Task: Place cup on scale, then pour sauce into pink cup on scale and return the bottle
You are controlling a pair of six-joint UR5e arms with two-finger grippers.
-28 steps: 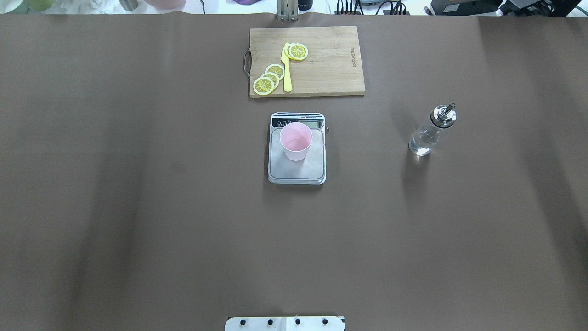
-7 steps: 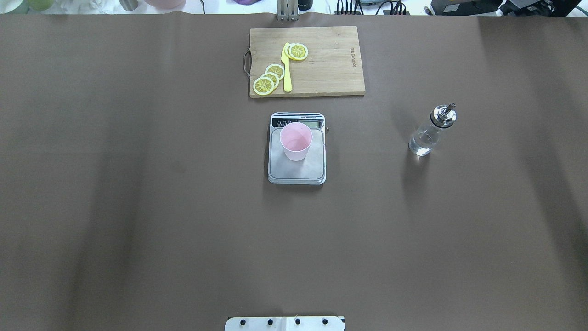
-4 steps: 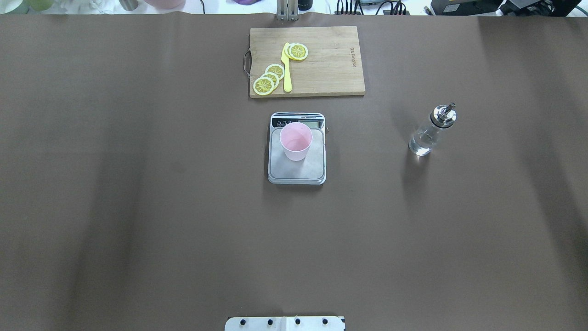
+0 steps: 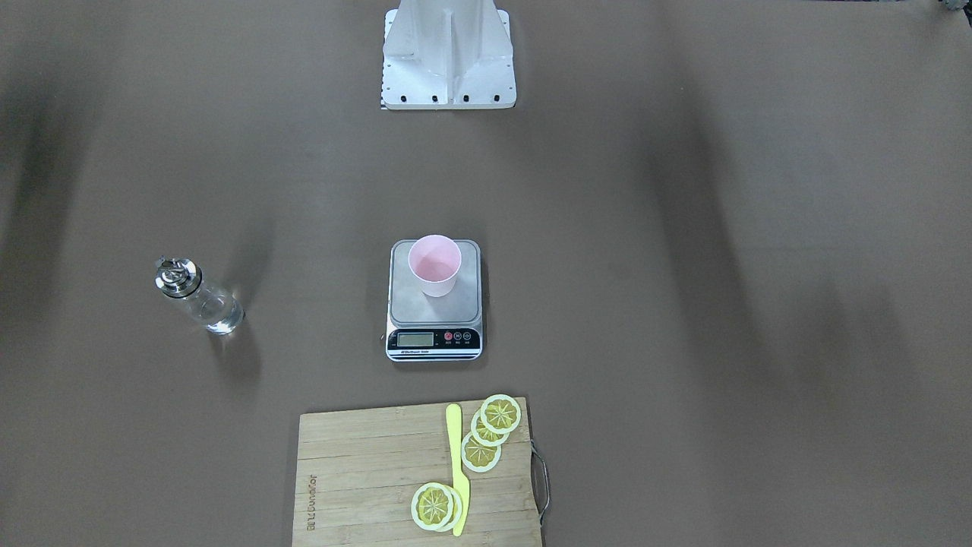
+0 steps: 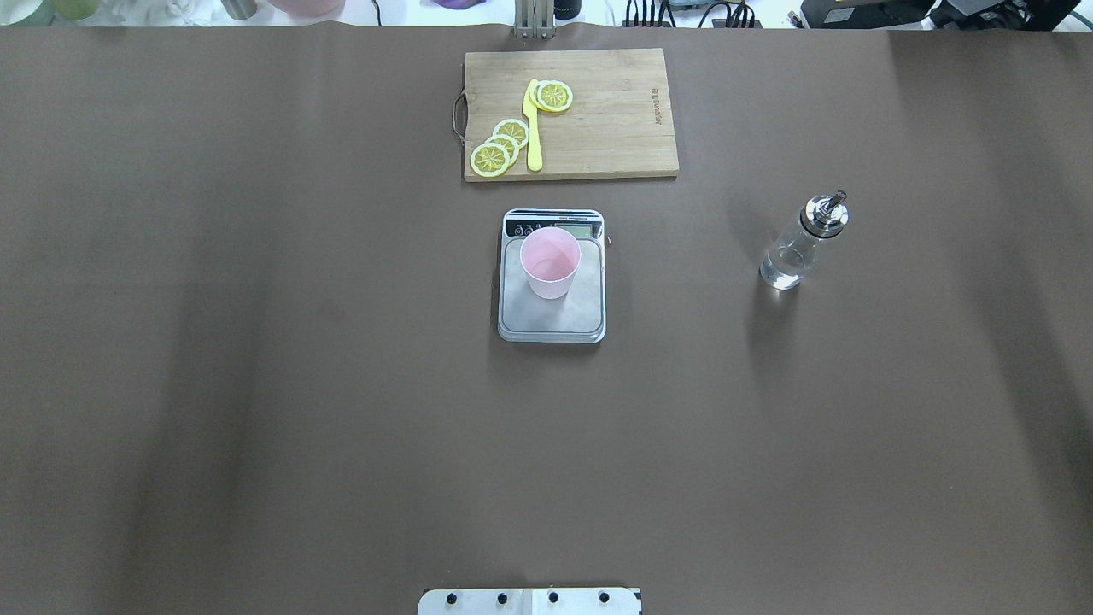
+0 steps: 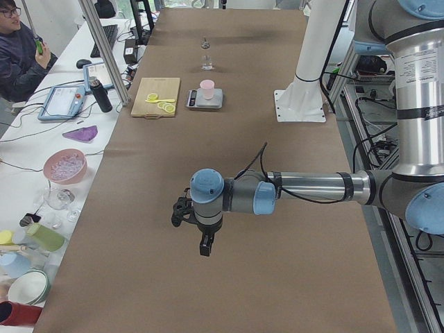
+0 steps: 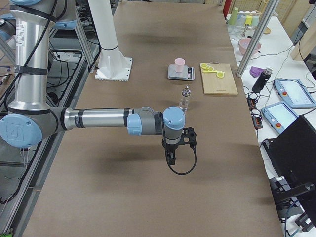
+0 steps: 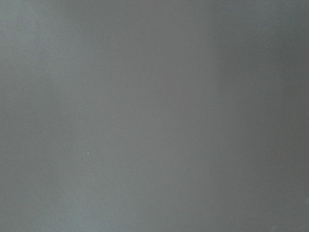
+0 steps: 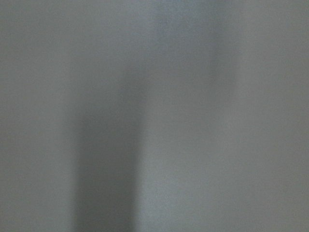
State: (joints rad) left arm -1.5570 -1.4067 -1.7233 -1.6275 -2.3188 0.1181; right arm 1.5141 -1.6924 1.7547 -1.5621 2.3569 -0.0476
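Observation:
The pale pink cup [image 5: 550, 260] stands upright on the far part of the silver scale [image 5: 546, 323] at the table's middle; it also shows in the front view [image 4: 434, 264]. The clear glass bottle [image 5: 798, 248] with a metal pourer cap stands upright on the table, well to the scale's right, free of any gripper; the clear sauce in it barely shows. My left gripper [image 6: 205, 248] shows only in the left side view, far from the scale, pointing down. My right gripper [image 7: 171, 158] shows only in the right side view, well away from the bottle [image 7: 185, 98]. I cannot tell whether either is open.
A wooden cutting board [image 5: 615, 128] with lemon slices [image 5: 499, 147] and a yellow knife [image 5: 534, 128] lies beyond the scale. The robot's base plate [image 5: 529, 600] is at the near edge. A person sits at the side bench [image 6: 21, 55]. Both wrist views show only blurred grey.

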